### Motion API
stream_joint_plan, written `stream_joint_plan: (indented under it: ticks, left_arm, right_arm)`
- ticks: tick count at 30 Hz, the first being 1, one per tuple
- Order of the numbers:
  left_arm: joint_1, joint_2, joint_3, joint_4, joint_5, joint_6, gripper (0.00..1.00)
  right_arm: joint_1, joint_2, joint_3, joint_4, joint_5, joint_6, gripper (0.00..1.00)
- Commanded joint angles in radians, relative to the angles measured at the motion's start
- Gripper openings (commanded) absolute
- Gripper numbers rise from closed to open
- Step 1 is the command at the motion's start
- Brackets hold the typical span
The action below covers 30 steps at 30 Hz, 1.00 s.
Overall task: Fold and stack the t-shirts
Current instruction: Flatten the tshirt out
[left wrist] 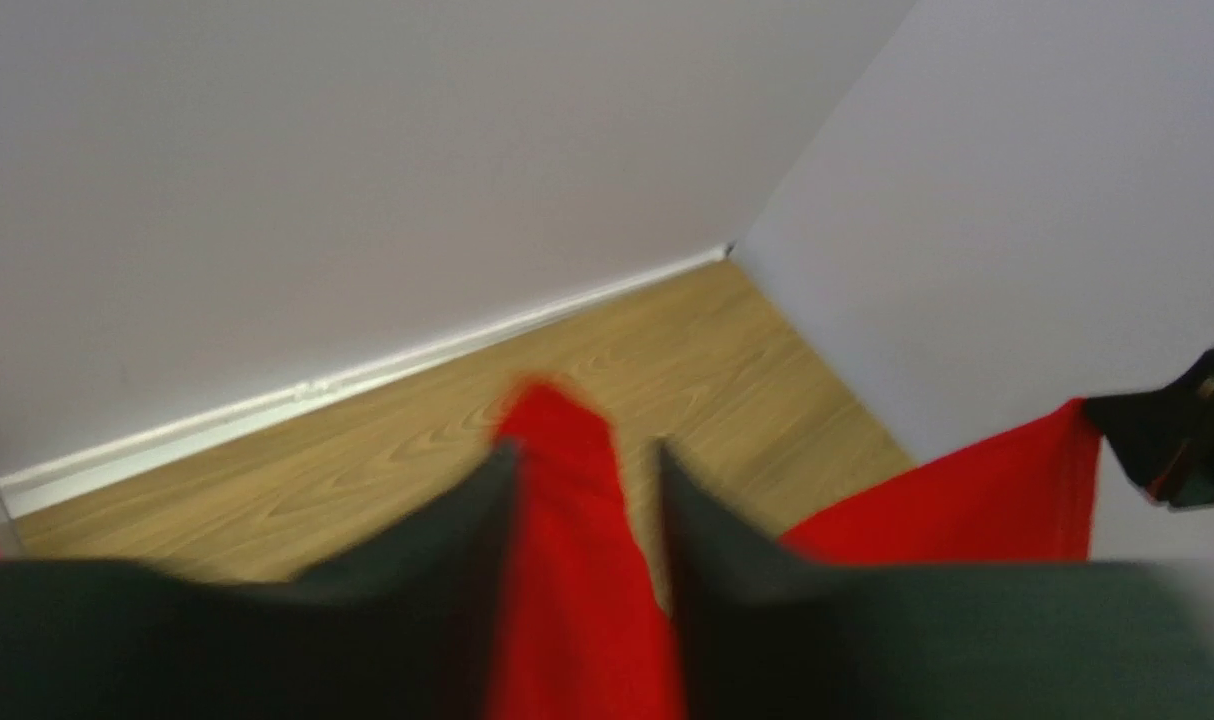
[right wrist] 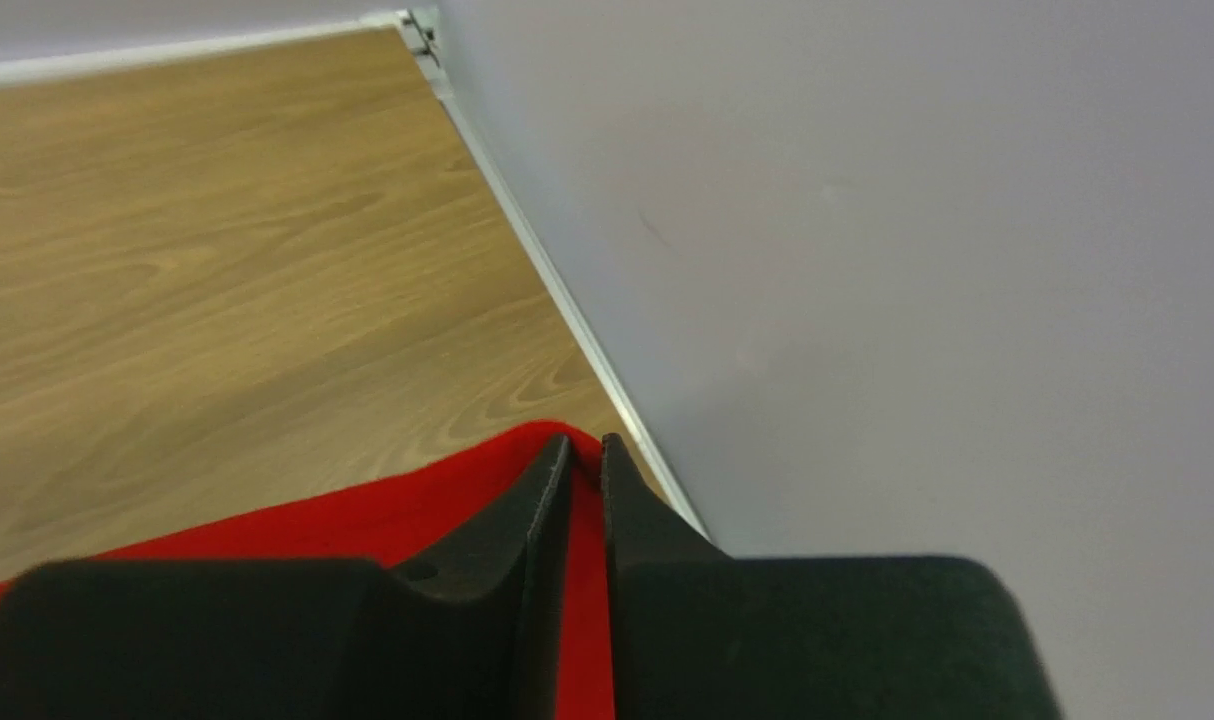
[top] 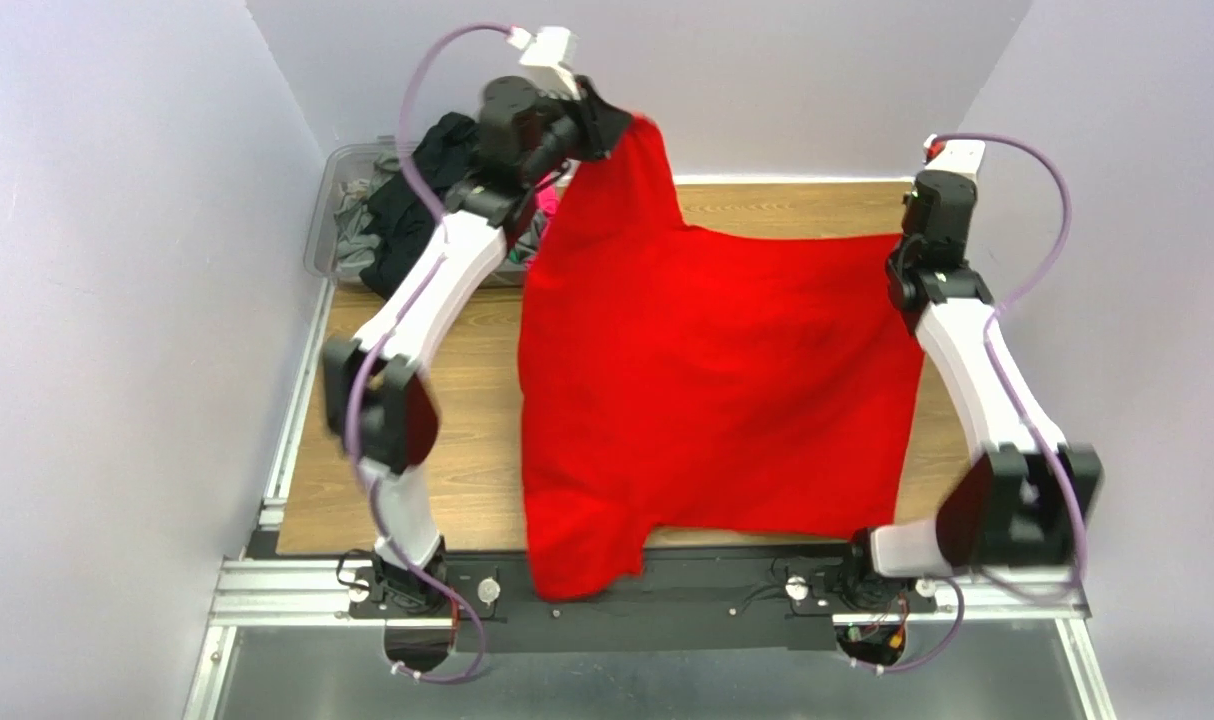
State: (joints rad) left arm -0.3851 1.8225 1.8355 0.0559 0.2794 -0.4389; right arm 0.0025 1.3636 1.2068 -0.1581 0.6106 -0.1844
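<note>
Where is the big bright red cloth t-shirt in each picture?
Top external: bright red cloth t-shirt fills the middle.
Left wrist: bottom centre and right side.
Right wrist: along the bottom left.
Shared landmark: the light wooden tabletop, seen in all three.

Red t-shirt (top: 718, 390) blankets the table (top: 471, 435); left strip free, bin (top: 332, 188) far-left.

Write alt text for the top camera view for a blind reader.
A red t-shirt lies spread across a wooden table. Its far-left corner is raised at the left end effector; the right end effector grips its far-right edge. A bin of other clothes sits far left.
</note>
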Motion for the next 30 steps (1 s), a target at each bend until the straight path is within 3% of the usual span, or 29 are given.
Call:
stream_joint_plan:
  ticks: [1, 3, 4, 8, 13, 18, 24, 30]
  left_arm:
    - [0.006, 0.185, 0.192, -0.016, 0.112, 0.025, 0.62]
    - [0.003, 0.276, 0.281, -0.040, 0.118, 0.025, 0.77]
    - [0.002, 0.293, 0.295, -0.042, 0.115, 0.023, 0.83]
    - [-0.012, 0.227, 0.262, -0.048, 0.100, 0.029, 0.95]
    - [-0.047, 0.061, -0.016, -0.054, 0.046, 0.026, 0.97]
    - [-0.093, -0.104, -0.347, -0.120, -0.064, -0.021, 0.97]
    - [-0.150, -0.235, -0.667, -0.116, -0.169, -0.090, 0.97]
    - [-0.166, -0.284, -0.824, -0.096, -0.200, -0.109, 0.98]
  right_arm:
    - [-0.056, 0.190, 0.045, 0.175, -0.067, 0.049, 0.46]
    - [-0.064, 0.337, 0.088, 0.172, -0.090, 0.063, 0.90]
    - [-0.064, 0.373, 0.143, 0.161, -0.089, 0.074, 1.00]
    - [-0.064, 0.451, 0.221, 0.080, -0.107, 0.094, 1.00]
    - [-0.064, 0.350, 0.165, 0.028, -0.227, 0.134, 1.00]
    - [-0.062, 0.250, 0.039, -0.083, -0.394, 0.290, 1.00]
    - [-0.059, 0.120, -0.185, -0.169, -0.705, 0.500, 1.00]
    - [-0.056, 0.016, -0.329, -0.193, -0.741, 0.566, 1.00]
